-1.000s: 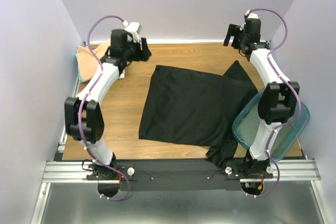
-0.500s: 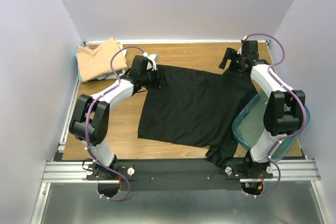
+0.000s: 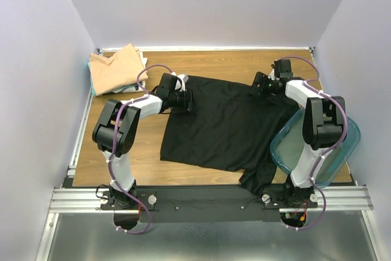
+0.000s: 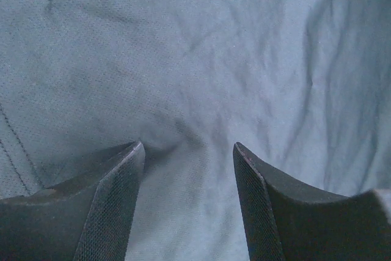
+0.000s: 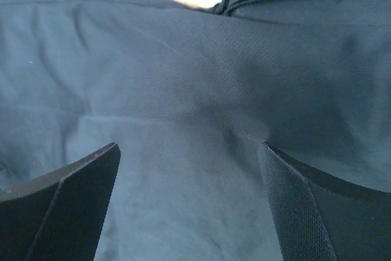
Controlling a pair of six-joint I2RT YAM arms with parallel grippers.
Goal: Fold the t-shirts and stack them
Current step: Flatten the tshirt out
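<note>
Right of the black t-shirt, teal bin beneath right arm

Black t-shirt: plain, spread mostly flat across the middle of the wooden table, roughly four-sided. Soft creases show up close. The far right part looks bunched or folded, hard to say which. One corner trails over the near edge. Tan t-shirt: folded in the far left corner, with pale cloth showing beneath.
</note>
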